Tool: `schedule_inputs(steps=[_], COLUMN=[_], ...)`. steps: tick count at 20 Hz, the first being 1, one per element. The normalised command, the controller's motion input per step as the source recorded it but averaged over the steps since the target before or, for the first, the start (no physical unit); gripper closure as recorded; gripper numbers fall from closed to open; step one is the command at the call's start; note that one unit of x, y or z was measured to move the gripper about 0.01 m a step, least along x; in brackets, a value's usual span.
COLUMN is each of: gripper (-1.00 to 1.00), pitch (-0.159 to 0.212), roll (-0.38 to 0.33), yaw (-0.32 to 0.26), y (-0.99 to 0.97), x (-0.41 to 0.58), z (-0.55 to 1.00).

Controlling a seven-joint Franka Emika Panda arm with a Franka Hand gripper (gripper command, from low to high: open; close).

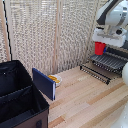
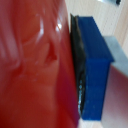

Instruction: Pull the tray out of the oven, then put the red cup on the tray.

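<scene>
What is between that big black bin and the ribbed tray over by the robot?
In the exterior view, a blue panel stands by the black bin, a yellow-orange item behind it; then wooden table, with a low black rail just before the tray.

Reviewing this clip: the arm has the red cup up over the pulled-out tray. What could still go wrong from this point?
1. The small bright red tapered cup, held in the white arm's gripper, hangs above the ribbed dark grey metal tray; released on the bars it might tip.
2. It appears near the tray's edge on the exterior view's left, so it could land partly off.
3. The wrist view shows only red surface and a blue finger pad, so grip security is unclear.
</scene>
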Motion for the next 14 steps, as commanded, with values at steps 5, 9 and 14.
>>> schedule_inputs(steps=[5, 9, 14], gripper=[1.0, 1.0, 1.0], pitch=[-0.019, 0.0, 0.01], roll=[-0.017, -0.016, 0.0], yaw=[-0.094, -0.164, -0.143], y=[-0.9, -0.61, -0.23], x=[0.093, 0.243, 0.361], z=[-0.06, -0.32, -0.26])
